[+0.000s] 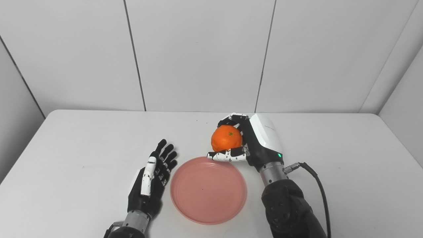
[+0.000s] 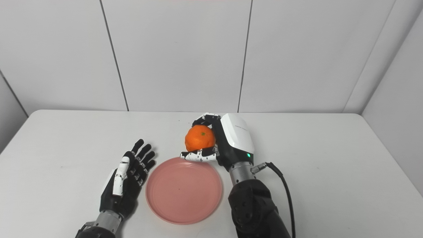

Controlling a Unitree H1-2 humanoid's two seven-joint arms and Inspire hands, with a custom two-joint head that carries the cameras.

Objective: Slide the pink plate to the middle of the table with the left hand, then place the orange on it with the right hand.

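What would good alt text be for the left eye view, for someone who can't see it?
The robot's right hand holds an orange just beyond the far rim of an empty pink plate on a white table. The left hand lies open, fingers apart, just left of the plate.

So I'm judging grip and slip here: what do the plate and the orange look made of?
The plate looks like smooth pink plastic, with a faint sheen and fine rings in its base, though glazed ceramic can't be ruled out. The orange, held in the right hand, has a dimpled matte peel and a green stem spot; real or fake is unclear.
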